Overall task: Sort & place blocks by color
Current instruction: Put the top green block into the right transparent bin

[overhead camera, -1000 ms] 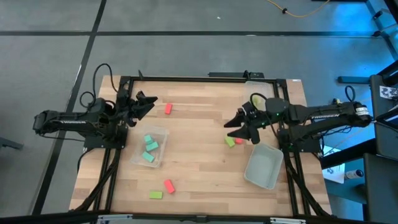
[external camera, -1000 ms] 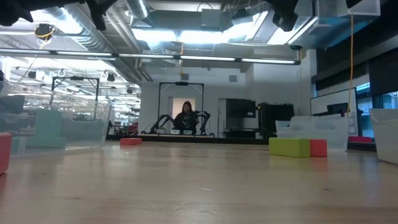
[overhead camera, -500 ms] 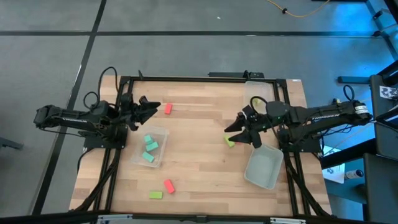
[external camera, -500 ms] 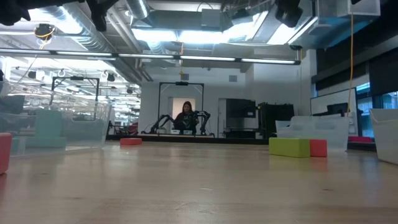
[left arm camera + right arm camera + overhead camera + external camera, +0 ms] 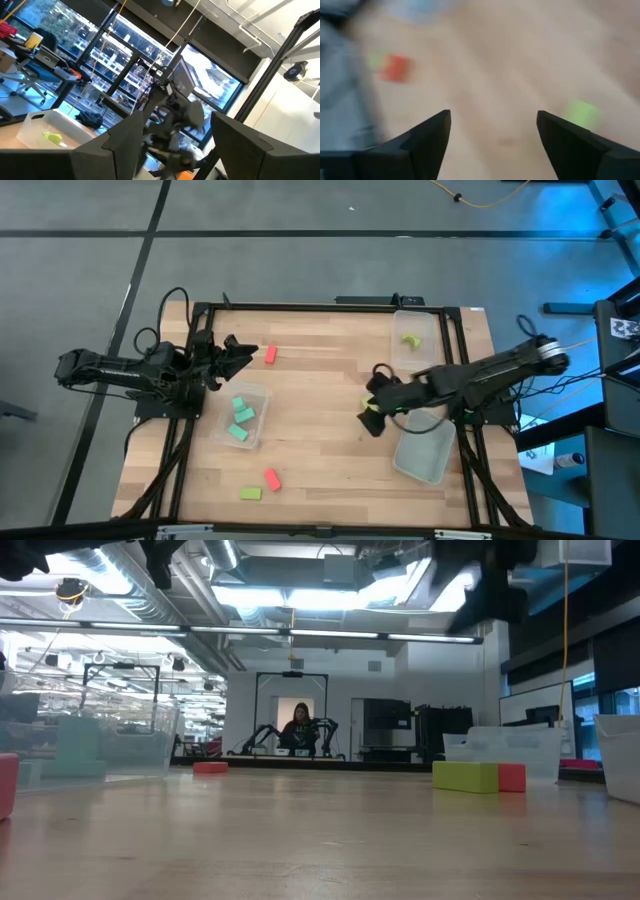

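Observation:
My right gripper (image 5: 373, 416) hovers open above a lime block (image 5: 368, 409) right of the table's middle. In the low view that block (image 5: 465, 776) lies flat beside a red one (image 5: 511, 777), with the gripper (image 5: 490, 585) high above both. The right wrist view shows the open fingers (image 5: 492, 145) and the lime block (image 5: 582, 114) ahead. My left gripper (image 5: 238, 350) waits open near a red block (image 5: 270, 354) at the far left. Three teal blocks (image 5: 240, 418) lie in a clear tub. A red block (image 5: 271, 477) and a lime one (image 5: 250, 493) lie near the near edge.
A clear tub (image 5: 415, 328) at the far right corner holds one lime block (image 5: 410, 340). An empty grey tub (image 5: 425, 450) sits under the right arm, near the right edge. Bare wood lies across the table's middle. A person sits in the room behind (image 5: 300, 725).
My right gripper has dropped fast over the lime block and has tipped downward. It has stayed open. No block has moved.

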Tool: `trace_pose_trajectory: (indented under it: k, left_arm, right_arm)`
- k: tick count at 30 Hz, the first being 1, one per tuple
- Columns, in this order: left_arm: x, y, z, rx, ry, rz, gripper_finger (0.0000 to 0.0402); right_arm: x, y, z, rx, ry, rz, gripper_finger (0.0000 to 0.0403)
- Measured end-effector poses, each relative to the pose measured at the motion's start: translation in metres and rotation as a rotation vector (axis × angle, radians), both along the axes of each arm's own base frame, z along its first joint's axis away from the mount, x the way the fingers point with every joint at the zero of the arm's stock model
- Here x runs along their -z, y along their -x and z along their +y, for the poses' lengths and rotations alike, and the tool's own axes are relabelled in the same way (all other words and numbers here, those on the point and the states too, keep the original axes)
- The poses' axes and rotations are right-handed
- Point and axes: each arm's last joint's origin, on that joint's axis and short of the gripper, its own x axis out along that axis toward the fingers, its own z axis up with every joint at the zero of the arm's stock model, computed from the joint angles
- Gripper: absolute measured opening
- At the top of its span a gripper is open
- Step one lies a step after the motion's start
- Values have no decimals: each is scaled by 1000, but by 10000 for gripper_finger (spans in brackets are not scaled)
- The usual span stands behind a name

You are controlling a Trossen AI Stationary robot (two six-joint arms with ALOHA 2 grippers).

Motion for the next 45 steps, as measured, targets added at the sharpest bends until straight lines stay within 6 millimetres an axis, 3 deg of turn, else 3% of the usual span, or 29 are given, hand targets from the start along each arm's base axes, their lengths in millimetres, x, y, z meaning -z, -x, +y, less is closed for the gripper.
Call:
trace_pose_trajectory:
  k: [7,12,17,33,37,42,45]
  left_arm:
    - [0,0,0,0,1,-1,225]
    - [0,0,0,1,0,-1,225]
    - [0,0,0,0,0,-1,225]
    - [0,0,0,0,0,-1,225]
    - [0,0,0,3,-2,-1,225]
    - [0,0,0,4,-1,-1,225]
    - [0,0,0,5,2,-2,225]
  right_arm:
    - [47,-27,-2,141,96,356,296]
    - [84,-42,-8,215,113,480,296]
    - [105,-50,-20,271,140,541,296]
    - [134,-63,-34,306,110,577,291]
    - [135,-64,-34,301,112,572,250]
    - [134,-62,-34,278,133,590,145]
    - [123,-59,-34,216,152,573,136]
